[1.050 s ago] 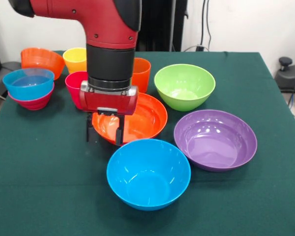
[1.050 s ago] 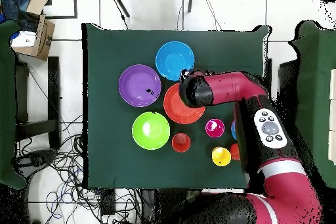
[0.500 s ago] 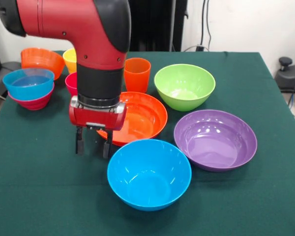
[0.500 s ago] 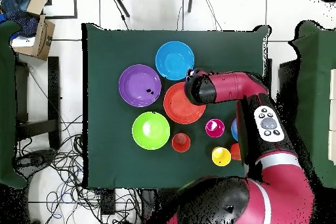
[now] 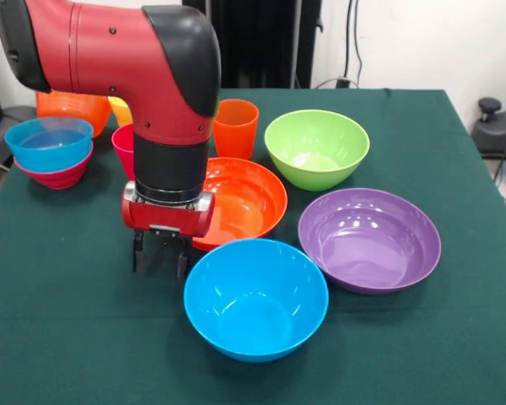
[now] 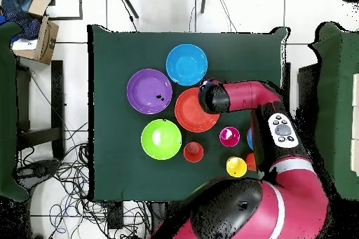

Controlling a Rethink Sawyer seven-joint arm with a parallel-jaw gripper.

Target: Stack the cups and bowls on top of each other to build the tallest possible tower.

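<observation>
Jaws (image 5: 159, 257) hang released and empty just above the surface, orange bowl (image 5: 236, 202) just behind them, blue bowl (image 5: 255, 297) beside; placed, I judge, to take a rim.

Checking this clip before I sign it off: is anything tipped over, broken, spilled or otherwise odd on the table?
Nothing stands out. The blue bowl, purple bowl, green bowl and big orange bowl all sit upright on the green cloth. The open gripper hangs beside the orange bowl's rim, holding nothing.
</observation>
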